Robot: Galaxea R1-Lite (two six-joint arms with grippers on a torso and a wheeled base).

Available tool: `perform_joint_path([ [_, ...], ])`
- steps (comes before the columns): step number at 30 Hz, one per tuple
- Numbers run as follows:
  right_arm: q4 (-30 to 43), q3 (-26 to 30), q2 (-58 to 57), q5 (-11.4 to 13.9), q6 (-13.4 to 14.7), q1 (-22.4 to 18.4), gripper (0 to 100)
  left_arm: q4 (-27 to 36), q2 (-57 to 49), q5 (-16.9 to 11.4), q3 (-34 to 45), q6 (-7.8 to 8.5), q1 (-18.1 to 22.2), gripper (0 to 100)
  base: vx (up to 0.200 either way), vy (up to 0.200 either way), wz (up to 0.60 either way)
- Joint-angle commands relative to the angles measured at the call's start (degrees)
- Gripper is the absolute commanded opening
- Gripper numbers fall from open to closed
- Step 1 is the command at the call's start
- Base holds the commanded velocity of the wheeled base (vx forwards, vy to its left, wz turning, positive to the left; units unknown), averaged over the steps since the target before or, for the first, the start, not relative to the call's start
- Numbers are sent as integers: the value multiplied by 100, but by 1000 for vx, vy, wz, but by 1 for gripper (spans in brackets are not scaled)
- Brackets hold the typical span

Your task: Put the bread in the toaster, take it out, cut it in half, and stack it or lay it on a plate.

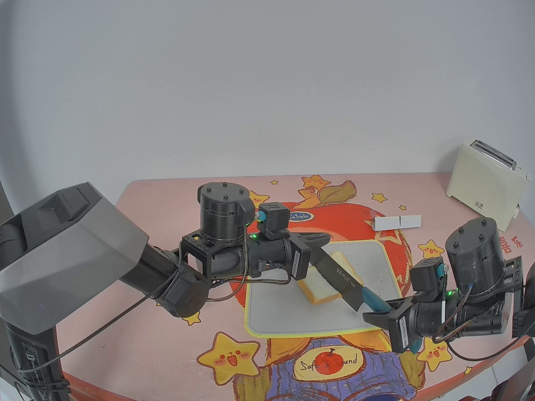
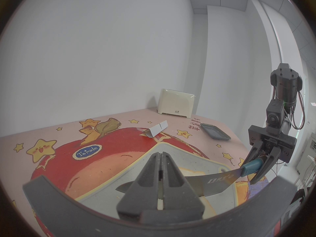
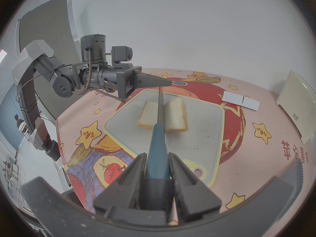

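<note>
Cutting step is under way. The right gripper [image 3: 157, 157] is clamping the teal-handled steel knife [image 3: 160, 109], its blade lying ahead of the jaws across the pale square bread slice [image 3: 174, 114] on the yellow-rimmed grey cutting board [image 3: 204, 129]. The left gripper [image 2: 160, 155], jaws pressed together and empty, is hovering at the blade's tip. The next move is likely calling for a steady downward press.

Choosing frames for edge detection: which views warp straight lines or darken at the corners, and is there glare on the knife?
Both wrist views: strong fisheye, black corners, bowed cutting board edges. Head view: milder warp, curved table edge. No glare on the knife in any view.
</note>
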Motion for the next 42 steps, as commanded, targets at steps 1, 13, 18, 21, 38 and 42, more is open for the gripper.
perform_joint_path([
  [1,3,6,13,3,-1,1,0,-42,-44,1,-4,-3,3,0,0,0,0],
  [13,-6,-2,4,3,8,1,0,-42,-96,1,14,-3,3,0,0,0,0],
  [18,-15,-2,4,3,17,1,0,-42,-61,1,14,-3,3,0,0,0,0],
  [21,-32,-2,4,3,17,1,0,-42,-61,1,14,-12,3,0,0,0,0],
  [38,-76,-11,-31,3,26,-7,0,-42,18,10,14,-12,21,0,0,0,0],
  [42,-85,-29,-67,3,34,-7,0,-42,18,10,14,-12,21,0,0,0,0],
])
